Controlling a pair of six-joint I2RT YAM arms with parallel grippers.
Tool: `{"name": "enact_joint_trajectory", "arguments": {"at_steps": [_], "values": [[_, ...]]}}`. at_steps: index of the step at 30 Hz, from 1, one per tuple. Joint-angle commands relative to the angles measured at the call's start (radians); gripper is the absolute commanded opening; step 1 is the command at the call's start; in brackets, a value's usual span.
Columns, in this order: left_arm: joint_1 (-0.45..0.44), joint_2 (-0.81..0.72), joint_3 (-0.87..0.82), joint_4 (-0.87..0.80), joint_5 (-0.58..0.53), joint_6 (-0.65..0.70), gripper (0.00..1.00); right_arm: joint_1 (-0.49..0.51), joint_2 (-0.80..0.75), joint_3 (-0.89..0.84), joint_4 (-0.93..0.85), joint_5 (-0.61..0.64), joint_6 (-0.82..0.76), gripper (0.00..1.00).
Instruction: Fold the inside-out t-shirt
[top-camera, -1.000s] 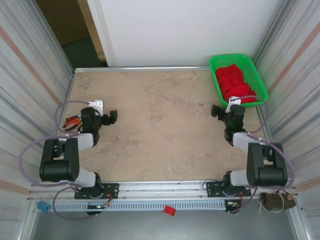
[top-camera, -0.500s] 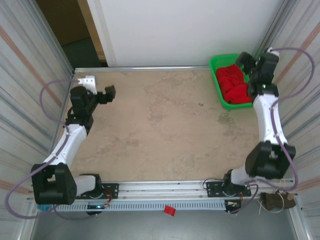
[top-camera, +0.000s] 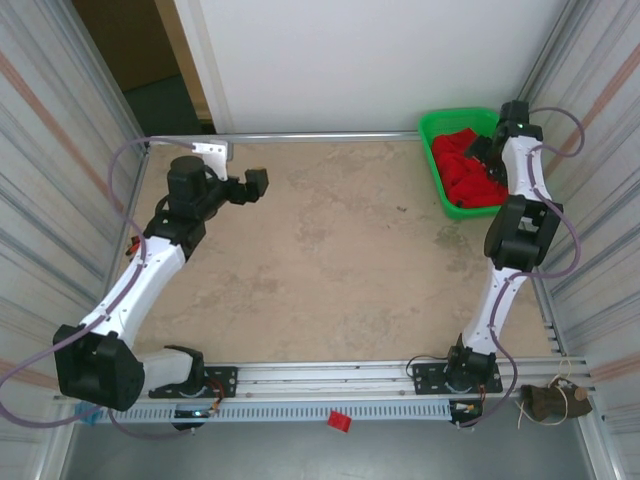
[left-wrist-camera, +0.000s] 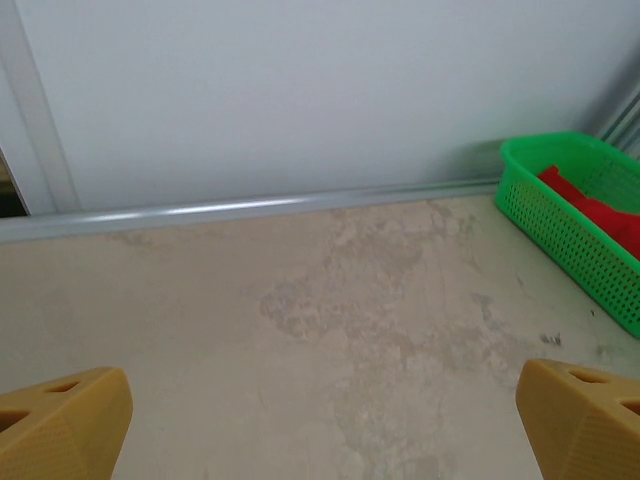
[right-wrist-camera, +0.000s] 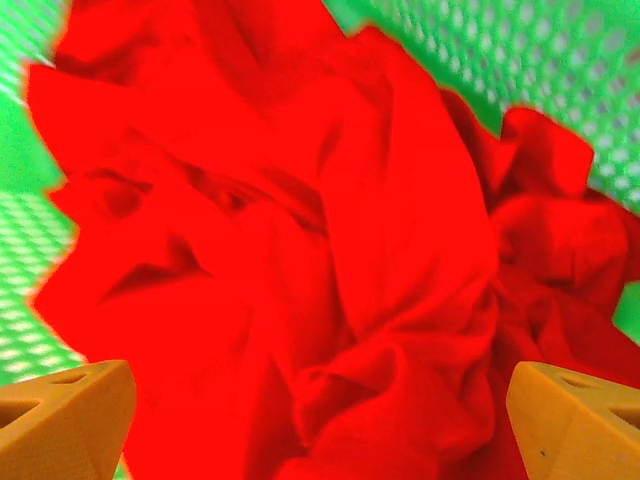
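Beige stone-look tabletop (top-camera: 330, 260). Green mesh basket (top-camera: 428, 135): red t-shirt (top-camera: 460, 170) crumpled inside, long axis untellable. Right gripper (right-wrist-camera: 320, 420) over it, jaws wide, empty. Left gripper (left-wrist-camera: 320, 430) well left of basket, jaws wide, empty.

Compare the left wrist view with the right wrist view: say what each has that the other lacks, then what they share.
Left wrist view, unlike the right: the bare table, the white back wall, and the left gripper, open over the table. Right wrist view, unlike the left: the crumpled folds of the t-shirt up close, with the right gripper open over it. Shared: the red t-shirt lying in the green basket.
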Motion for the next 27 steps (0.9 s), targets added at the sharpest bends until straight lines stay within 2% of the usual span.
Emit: {"name": "enact_joint_trajectory", "arguments": {"at_steps": [1,3,5,6,8,10,11,17,20,23,27], "values": [[-0.006,0.005,-0.015,-0.002,0.021,-0.024,0.99,0.031,-0.009,0.005,-0.081,0.044,0.008,0.95],[-0.010,0.009,-0.015,-0.006,0.023,-0.025,0.99,0.041,-0.026,-0.054,-0.037,0.032,0.010,0.93],[-0.016,0.008,-0.015,-0.006,0.023,-0.029,0.99,0.038,-0.030,-0.086,-0.010,-0.009,0.025,0.86],[-0.018,0.007,-0.015,-0.005,0.024,-0.033,0.99,0.032,-0.028,-0.093,-0.001,-0.048,0.030,0.76],[-0.027,0.002,-0.016,-0.003,0.025,-0.035,0.99,0.008,-0.026,-0.095,0.024,-0.148,0.053,0.37],[-0.037,-0.005,-0.016,-0.002,0.022,-0.033,0.99,-0.021,-0.051,-0.100,0.070,-0.255,0.080,0.05],[-0.042,-0.008,-0.016,-0.002,0.020,-0.033,0.99,-0.030,-0.065,-0.097,0.088,-0.293,0.085,0.00],[-0.061,-0.005,-0.018,-0.007,0.005,-0.046,0.99,-0.032,-0.280,-0.082,0.278,-0.464,0.106,0.00],[-0.066,0.008,-0.019,0.001,0.002,-0.065,0.99,0.004,-0.358,-0.028,0.341,-0.584,0.138,0.00],[-0.070,0.022,-0.018,0.005,-0.006,-0.082,0.99,0.097,-0.417,0.060,0.348,-0.656,0.136,0.00],[-0.074,0.025,-0.016,0.015,-0.006,-0.105,0.99,0.275,-0.488,0.155,0.380,-0.710,0.132,0.00]]}}
